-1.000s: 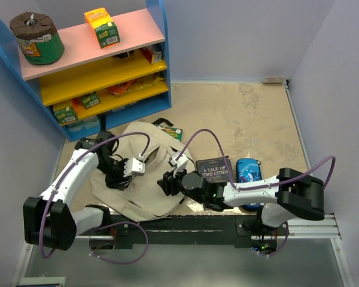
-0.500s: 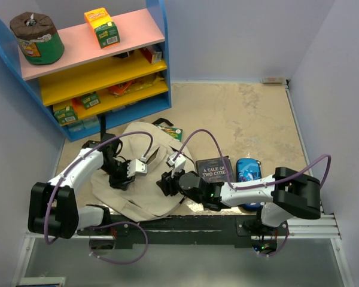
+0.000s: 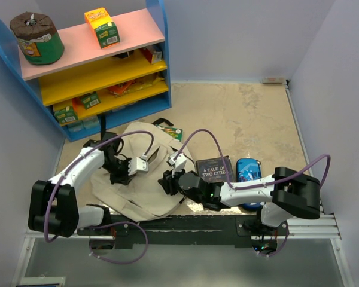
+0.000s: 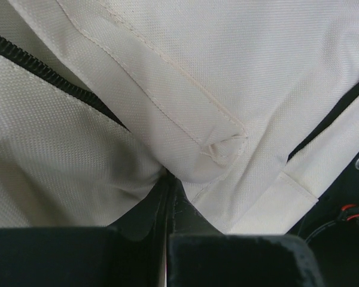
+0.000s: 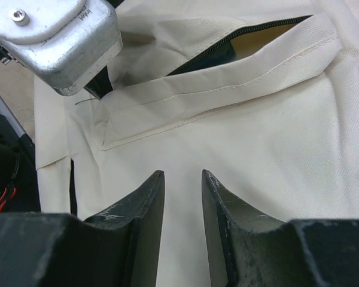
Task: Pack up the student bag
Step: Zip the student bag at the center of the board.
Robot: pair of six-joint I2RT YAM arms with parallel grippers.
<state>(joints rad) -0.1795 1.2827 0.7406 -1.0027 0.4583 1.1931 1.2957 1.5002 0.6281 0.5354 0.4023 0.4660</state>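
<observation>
Newly closed, my left end effector [image 4: 168, 179] pinches the student bag [image 4: 215, 66]; right end effector [image 5: 182, 176] open; thin fold may slip.

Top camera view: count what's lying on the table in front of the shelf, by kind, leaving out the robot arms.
bag: 1
book: 1
pencil case: 1
small green box: 1
Total: 4

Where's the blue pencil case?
In the top view, the pencil case lies on the table's right side, just right of the book, with the right arm crossing its near end.
</observation>
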